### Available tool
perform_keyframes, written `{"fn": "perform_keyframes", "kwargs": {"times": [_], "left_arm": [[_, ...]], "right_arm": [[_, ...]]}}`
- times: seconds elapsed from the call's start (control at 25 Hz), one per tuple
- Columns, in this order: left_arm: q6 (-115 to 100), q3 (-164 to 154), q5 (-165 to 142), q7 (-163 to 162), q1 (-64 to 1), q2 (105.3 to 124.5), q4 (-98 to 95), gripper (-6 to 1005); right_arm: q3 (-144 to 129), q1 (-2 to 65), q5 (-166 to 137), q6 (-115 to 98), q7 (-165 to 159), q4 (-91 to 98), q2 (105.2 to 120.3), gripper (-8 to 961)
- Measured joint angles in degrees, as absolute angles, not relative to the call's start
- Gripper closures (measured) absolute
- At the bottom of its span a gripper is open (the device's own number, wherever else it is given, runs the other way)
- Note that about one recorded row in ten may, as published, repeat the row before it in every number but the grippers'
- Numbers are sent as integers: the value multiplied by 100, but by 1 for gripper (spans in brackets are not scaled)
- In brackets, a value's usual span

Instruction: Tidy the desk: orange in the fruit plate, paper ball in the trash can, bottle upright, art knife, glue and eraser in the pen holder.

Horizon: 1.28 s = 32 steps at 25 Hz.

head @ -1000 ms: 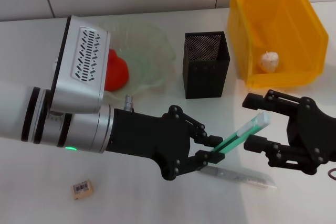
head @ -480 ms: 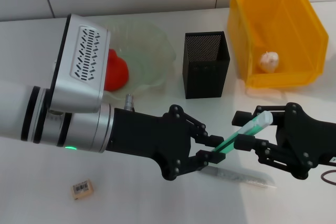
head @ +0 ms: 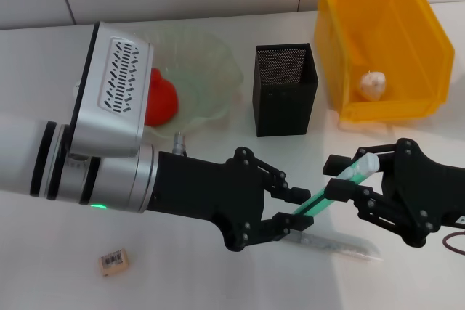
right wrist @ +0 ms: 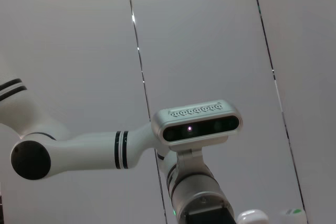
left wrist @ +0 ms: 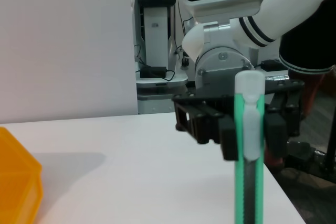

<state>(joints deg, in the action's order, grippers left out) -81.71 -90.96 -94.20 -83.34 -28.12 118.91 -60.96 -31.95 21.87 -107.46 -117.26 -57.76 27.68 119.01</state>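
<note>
Handing over: my left gripper (head: 285,210) pinches the art knife's (head: 330,188) lower end, its long axis rising toward the right gripper (head: 356,179), clamped on top.

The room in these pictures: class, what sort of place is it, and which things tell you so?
Probably a robotics lab or test room, staged as a desk. A white table holds a yellow trash can and black mesh pen holder, and beyond it the left wrist view shows the robot's white body with cabling and equipment.
</note>
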Motion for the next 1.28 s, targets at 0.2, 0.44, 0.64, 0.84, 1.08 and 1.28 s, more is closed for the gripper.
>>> {"fn": "perform_keyframes", "kwargs": {"times": [0.2,0.44,0.64,0.84,1.08,1.28], "left_arm": [[-8124,-9032,-9332,-8327,-2788,11891,-6049,771],[-8200,-8899,-9018,-8176,-2724,11873,-5905,532],[-8531,-8838,-8312,-7224,-2481,11869,-5408,384],[-8776,-8843,-7884,-6254,-2246,11872,-4822,254],[-9335,-8790,-7271,-5275,-2075,11855,-3997,193],[-9462,-8661,-7121,-5188,-2110,11846,-3578,196]], "right_arm": [[-3037,2134,-10713,-11910,-5767,2777,11896,752],[-2233,1918,-10527,-12026,-5747,2879,11866,759],[-1546,1882,-9974,-11920,-5329,2915,11863,766],[-1473,2169,-9356,-11392,-5105,2856,11895,771],[-1525,2691,-9210,-10440,-4455,2436,11909,769],[-1840,3074,-9236,-9552,-4278,2131,11910,767]]}}
